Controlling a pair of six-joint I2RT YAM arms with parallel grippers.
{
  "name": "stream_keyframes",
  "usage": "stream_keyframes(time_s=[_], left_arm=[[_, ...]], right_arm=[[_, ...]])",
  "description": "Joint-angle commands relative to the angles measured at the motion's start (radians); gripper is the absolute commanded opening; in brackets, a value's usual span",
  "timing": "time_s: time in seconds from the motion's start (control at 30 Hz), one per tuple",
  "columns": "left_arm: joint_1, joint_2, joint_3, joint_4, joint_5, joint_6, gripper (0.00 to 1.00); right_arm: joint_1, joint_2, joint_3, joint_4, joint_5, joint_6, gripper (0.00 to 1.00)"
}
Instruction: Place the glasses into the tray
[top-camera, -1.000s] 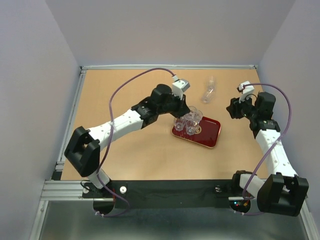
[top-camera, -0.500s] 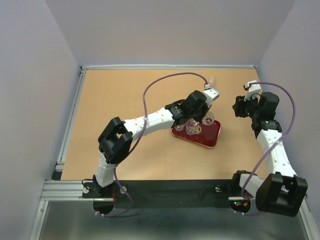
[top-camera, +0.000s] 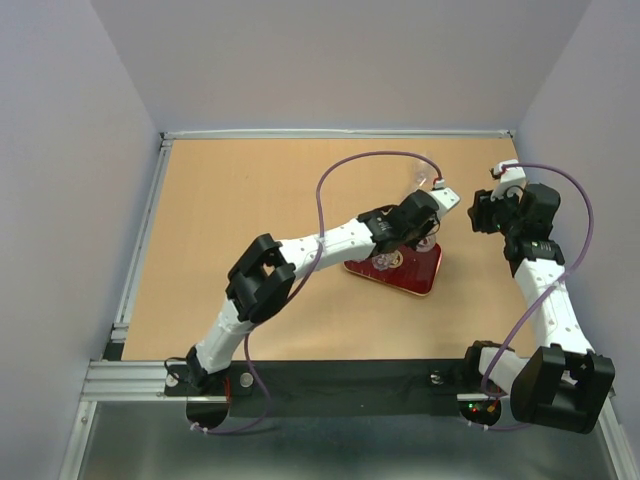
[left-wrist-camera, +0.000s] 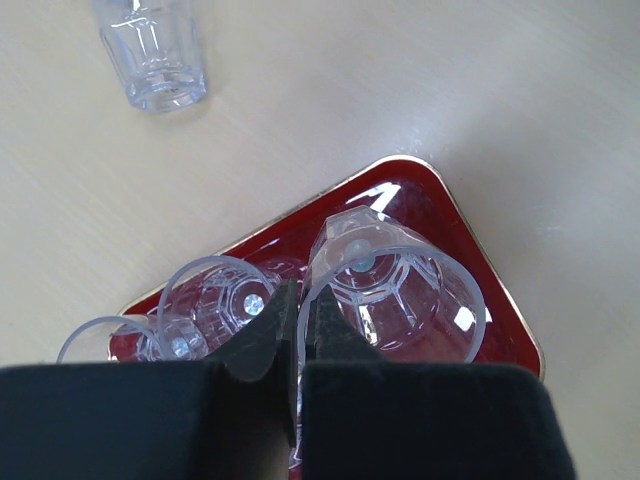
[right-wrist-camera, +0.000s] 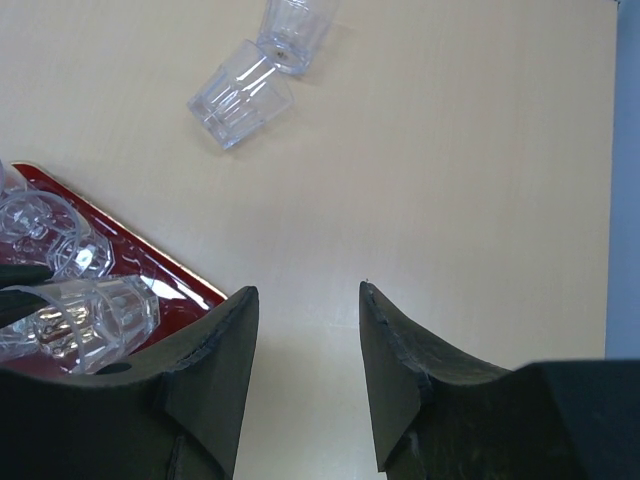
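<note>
Glasses: one held glass is pinched by its rim in the clenched left gripper, mouth toward the wrist camera, base over the tray corner, maybe touching. Two neighbours stand alongside. Loose glasses lie sideways on open table; right gripper gapes empty.

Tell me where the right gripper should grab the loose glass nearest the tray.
Grip the glass across its faceted wall, mid-length, coming down from above: it seems to lie on its side, and a second glass sits against its open end, but the long sides look free.
</note>
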Motion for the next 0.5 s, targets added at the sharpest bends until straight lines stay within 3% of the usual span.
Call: stream_keyframes(time_s=[0.0, 0.47], left_arm=[[-0.009, 0.016, 0.077, -0.006, -0.058, 0.039, 0.00], [-0.010, 0.083, 0.121, -0.017, -0.052, 0.053, 0.06]], right_arm=[[-0.011, -0.028, -0.014, 0.054, 0.013, 0.011, 0.50], [-0.019, -0.034, -0.019, 0.060, 0.011, 0.017, 0.50]])
